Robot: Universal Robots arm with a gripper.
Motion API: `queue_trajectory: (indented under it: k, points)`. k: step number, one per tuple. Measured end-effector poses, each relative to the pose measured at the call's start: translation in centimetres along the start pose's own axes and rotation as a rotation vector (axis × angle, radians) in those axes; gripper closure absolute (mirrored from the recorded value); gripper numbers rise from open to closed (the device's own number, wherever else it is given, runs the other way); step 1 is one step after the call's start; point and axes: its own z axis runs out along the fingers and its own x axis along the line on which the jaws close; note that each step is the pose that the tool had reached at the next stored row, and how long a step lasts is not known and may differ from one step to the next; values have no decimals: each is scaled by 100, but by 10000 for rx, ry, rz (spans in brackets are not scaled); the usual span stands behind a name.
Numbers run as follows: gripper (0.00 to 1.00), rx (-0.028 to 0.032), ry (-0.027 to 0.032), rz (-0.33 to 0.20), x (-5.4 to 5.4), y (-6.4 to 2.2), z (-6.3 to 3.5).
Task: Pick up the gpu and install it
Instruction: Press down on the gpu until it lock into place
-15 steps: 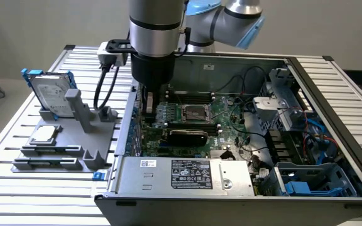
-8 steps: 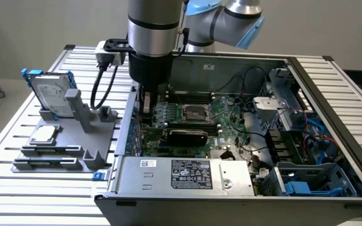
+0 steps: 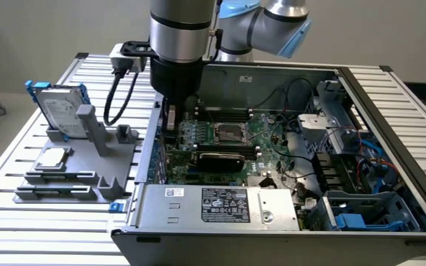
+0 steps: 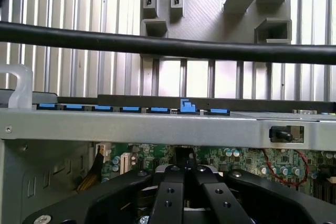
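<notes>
The gpu (image 3: 221,160) shows as a black rounded shroud on a card standing across the green motherboard (image 3: 272,144), just in front of the processor socket (image 3: 228,133). My gripper (image 3: 171,123) reaches down inside the open computer case (image 3: 390,111), close to the wall on the exterior view's left and behind the gpu, apart from it. In the wrist view the gripper (image 4: 185,170) is shut, its black fingers (image 4: 169,182) pressed together with nothing seen between them, and the motherboard (image 4: 236,158) lies beyond.
On the exterior view's left a grey fixture (image 3: 72,166) holds an upright hard drive with blue rails (image 3: 59,111) and a small silver processor chip (image 3: 52,159). A black cable (image 4: 168,45) crosses the wrist view. The power supply (image 3: 221,205) fills the case's near side.
</notes>
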Motion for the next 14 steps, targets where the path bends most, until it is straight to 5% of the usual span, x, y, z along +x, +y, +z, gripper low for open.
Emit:
queue_trajectory:
  k: [6,14]
  points:
    - [89,-115,80,4,1,2,-13]
    - [89,-124,93,6,1,-19,-12]
